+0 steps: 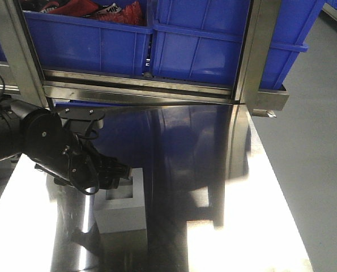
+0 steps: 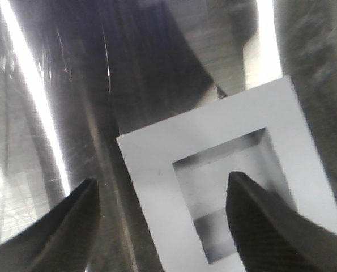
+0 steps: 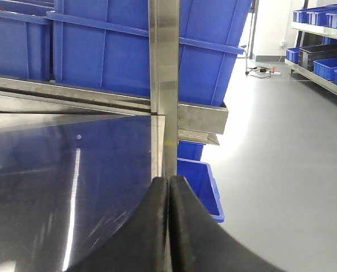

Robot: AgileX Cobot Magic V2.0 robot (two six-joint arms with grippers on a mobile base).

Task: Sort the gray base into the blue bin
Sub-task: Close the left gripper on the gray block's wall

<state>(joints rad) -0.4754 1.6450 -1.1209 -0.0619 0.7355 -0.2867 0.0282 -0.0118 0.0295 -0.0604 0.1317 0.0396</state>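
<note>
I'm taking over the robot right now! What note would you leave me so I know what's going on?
The left gripper is open and straddles one wall of the matte light-gray cube-like base with a square recess. One finger is outside the wall and one is over the recess. It has not closed yet.
The right gripper is shut and holds nothing.
The gray base sits on the shiny steel table, recess up.
The bright-blue plastic bin is on the steel rack behind the table.
Done: the left gripper is lined up on the base.
Left to do: grip, lift, and drop the base into the blue bin.
</note>
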